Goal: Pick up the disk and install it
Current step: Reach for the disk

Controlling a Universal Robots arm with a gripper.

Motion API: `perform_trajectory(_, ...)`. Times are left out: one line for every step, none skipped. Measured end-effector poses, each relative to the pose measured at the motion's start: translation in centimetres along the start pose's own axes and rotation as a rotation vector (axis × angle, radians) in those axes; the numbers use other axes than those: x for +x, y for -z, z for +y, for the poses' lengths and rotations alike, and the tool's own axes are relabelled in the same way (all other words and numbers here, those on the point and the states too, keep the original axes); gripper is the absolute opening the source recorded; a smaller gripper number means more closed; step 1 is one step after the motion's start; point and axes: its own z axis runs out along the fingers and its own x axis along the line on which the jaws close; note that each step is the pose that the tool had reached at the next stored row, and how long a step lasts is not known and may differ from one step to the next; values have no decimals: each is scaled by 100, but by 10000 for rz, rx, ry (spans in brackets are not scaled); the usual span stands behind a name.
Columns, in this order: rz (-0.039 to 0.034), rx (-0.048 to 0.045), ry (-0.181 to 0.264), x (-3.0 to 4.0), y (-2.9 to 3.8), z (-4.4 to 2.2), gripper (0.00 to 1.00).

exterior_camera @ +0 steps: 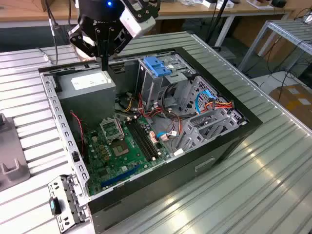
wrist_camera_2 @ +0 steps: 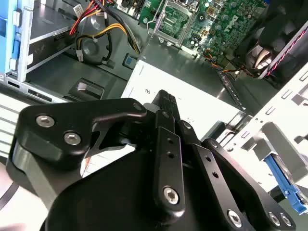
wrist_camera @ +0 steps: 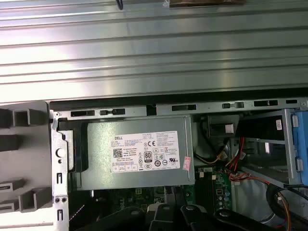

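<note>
The disk (exterior_camera: 157, 65) stands in the grey drive cage (exterior_camera: 163, 90) inside the open computer case, and only its bright blue carrier shows. The blue carrier also shows in the first wrist view, as the disk (wrist_camera: 300, 144) at the cage. My gripper (exterior_camera: 104, 67) hangs over the power supply (exterior_camera: 92, 84), toward the exterior view's left of the cage and apart from the disk. Its black fingers are pressed together with nothing between them. In the second wrist view the gripper (wrist_camera_2: 166, 98) points down at the power supply's white label (wrist_camera_2: 192, 103).
The computer case (exterior_camera: 219, 146) lies open on a ribbed metal table (exterior_camera: 273, 185). Inside are the green motherboard (exterior_camera: 119, 146) and bundles of red, orange and blue cables (exterior_camera: 214, 103). A metal bracket with a small blue clip (exterior_camera: 54, 205) lies at the case's near corner.
</note>
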Motion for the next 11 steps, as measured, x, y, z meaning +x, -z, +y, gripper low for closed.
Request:
perform_trajectory(0,0,0,0,0,0,10)
perform_trajectory(0,0,0,0,0,0,10)
perform_trajectory(0,1,0,4,0,0,10)
perform_trajectory(0,0,-1,5,0,0,10)
perform_trajectory(0,0,0,6,0,0,10)
perform_trajectory(1,-1,-1,10,0,-1,10)
perform_trajectory(0,0,-1,12,0,-1,10)
perform_trajectory(0,0,0,14,0,-1,10)
perform_trajectory(0,0,1,15,0,-1,10)
perform_trajectory(0,0,-1,21,1,-2,10)
perform_trajectory(0,1,0,22,1,-3,10)
